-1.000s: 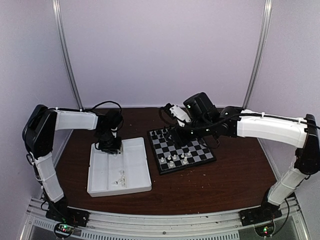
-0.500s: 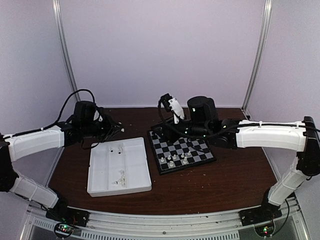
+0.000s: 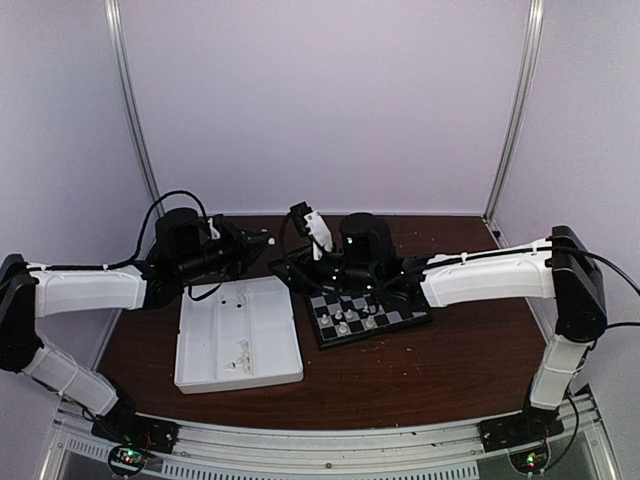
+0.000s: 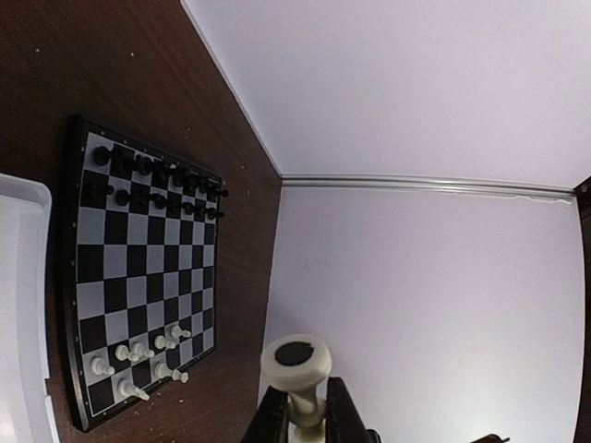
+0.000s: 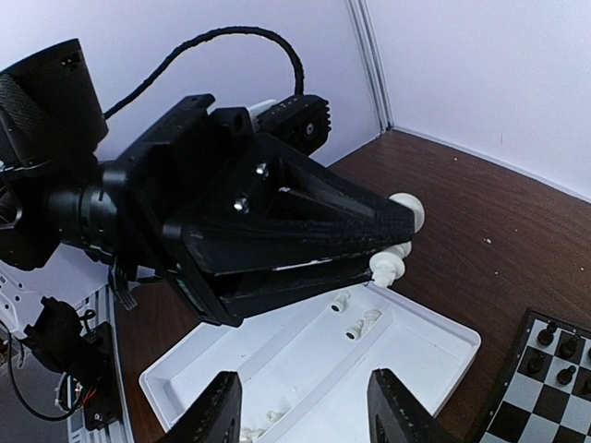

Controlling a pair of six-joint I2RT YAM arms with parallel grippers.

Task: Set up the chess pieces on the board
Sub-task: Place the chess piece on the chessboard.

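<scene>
Left gripper (image 4: pixel 303 417) clamped on white chessman (image 4: pixel 296 362), being held aloft near tray (image 5: pixel 420 337), off board (image 4: pixel 138 277). Right gripper (image 5: pixel 300 411) spread, facing it. Handover judged being staged; next, exposed end needing pinching by right jaws.

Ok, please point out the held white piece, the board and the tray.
piece (image 4: pixel 297 374): left wrist view, its round end.
board (image 4: pixel 148 272): left wrist view, a bare middle square.
tray (image 3: pixel 200 345): top external view, bare floor.
</scene>
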